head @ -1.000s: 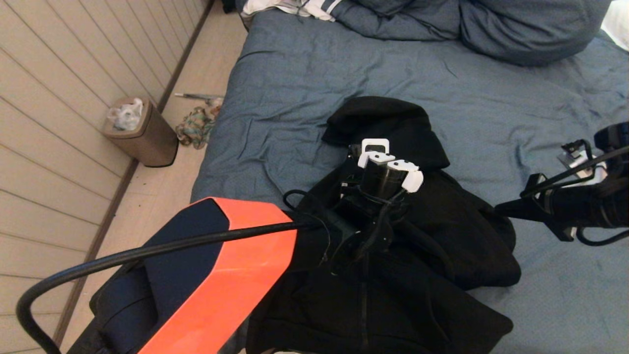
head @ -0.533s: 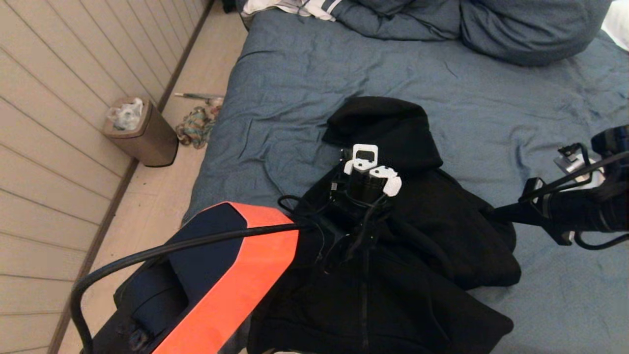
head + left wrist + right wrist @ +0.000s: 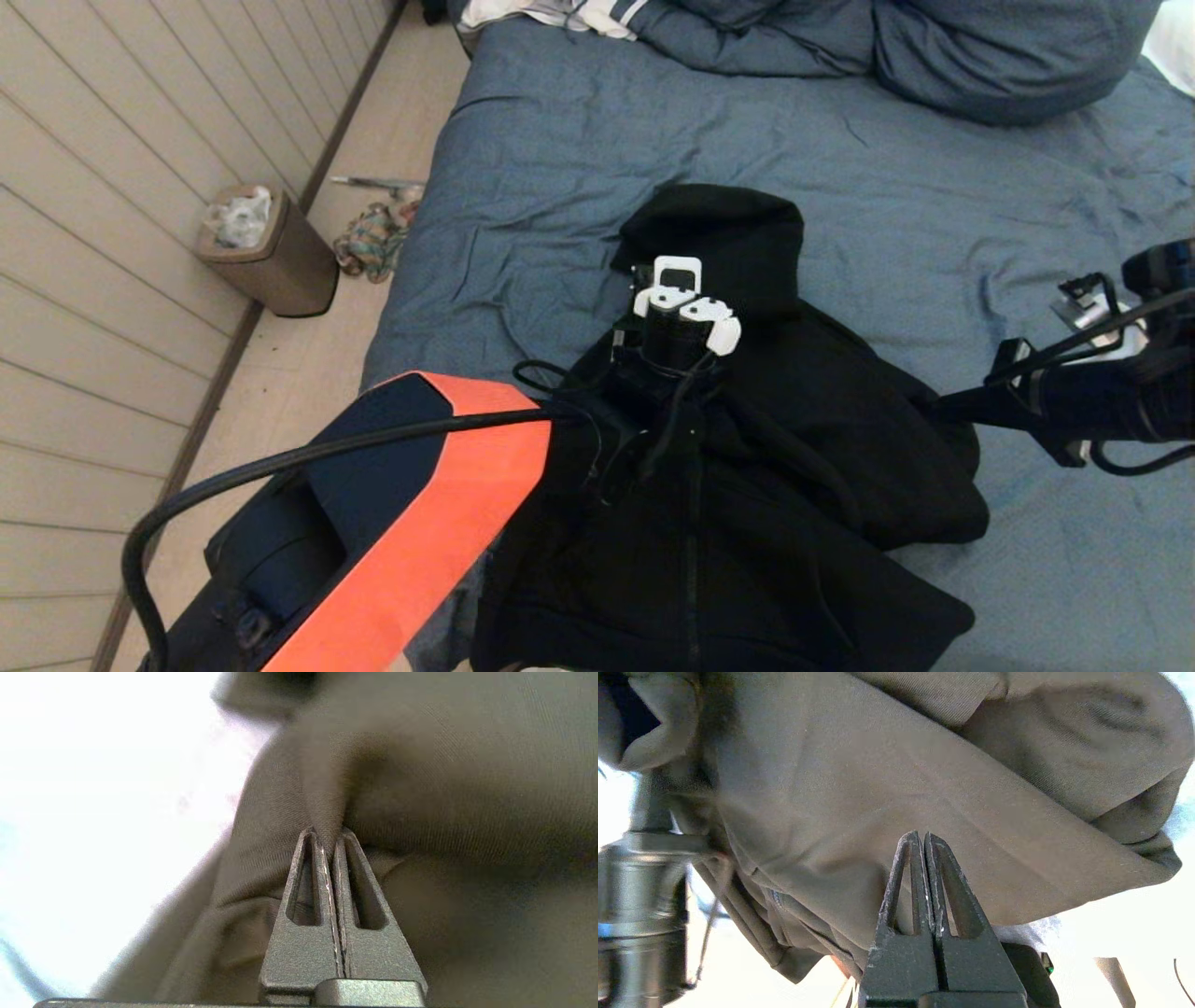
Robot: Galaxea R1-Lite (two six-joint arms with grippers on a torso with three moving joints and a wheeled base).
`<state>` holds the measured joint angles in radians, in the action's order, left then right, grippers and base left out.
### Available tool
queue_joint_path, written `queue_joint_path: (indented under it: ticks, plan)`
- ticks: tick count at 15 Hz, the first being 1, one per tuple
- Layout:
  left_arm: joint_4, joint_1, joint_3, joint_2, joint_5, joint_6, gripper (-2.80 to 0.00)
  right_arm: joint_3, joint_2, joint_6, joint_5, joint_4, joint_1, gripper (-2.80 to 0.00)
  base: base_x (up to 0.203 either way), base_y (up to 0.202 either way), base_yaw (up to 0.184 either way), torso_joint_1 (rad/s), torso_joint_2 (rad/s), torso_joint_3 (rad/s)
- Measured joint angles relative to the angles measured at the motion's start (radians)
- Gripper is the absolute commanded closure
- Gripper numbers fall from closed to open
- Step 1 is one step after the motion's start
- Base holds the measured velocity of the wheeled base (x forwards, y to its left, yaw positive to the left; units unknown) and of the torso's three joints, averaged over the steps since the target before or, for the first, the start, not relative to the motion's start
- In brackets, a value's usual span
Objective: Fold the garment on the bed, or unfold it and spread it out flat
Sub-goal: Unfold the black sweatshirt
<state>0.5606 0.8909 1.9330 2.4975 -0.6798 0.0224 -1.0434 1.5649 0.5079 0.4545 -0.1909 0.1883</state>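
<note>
Wrinkled slate-blue bed point(image 3: 579, 168) carries the crumpled black zip-front hooded sweatshirt point(image 3: 794, 448) near its front edge. Left gripper point(image 3: 329, 833) fingers pinch fabric below the hood; right gripper point(image 3: 921, 835) fingers are closed on fabric too. Thick, soft cloth will likely sag; grip seams.

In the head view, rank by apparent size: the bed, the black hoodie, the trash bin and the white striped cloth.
1. bed
2. black hoodie
3. trash bin
4. white striped cloth
</note>
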Motion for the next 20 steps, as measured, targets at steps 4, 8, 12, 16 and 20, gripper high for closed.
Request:
queue_joint_path:
  ticks: [4, 8, 12, 16, 20]
  plan:
    - [0.002, -0.172, -0.005, -0.085, -0.002, 0.000, 0.00, -0.001, 0.000, 0.000, 0.000, 0.000, 0.000, 0.00, 0.000, 0.000, 0.000, 0.000, 0.00, 0.000]
    - [0.017, -0.351, -0.092, -0.210, -0.020, 0.007, 0.00, 0.000, 0.000, -0.010, 0.006, 0.000, -0.004, 0.00, 0.000, 0.000, 0.000, 0.000, 0.00, 0.000]
    - [0.116, -0.420, -0.368, -0.307, 0.004, 0.009, 0.00, 0.012, -0.012, -0.010, 0.021, -0.001, -0.014, 0.00, 0.000, 0.000, 0.000, 0.000, 0.00, 0.000]
    - [0.217, -0.437, -0.531, -0.344, 0.019, 0.008, -2.80, 0.016, -0.015, -0.010, 0.021, -0.001, -0.018, 0.00, 0.000, 0.000, 0.000, 0.000, 0.00, 0.000]
    - [0.211, -0.440, -0.529, -0.343, 0.016, 0.007, -2.80, 0.016, -0.013, -0.012, 0.021, 0.000, -0.019, 0.00, 0.000, 0.000, 0.000, 0.000, 0.00, 0.000]
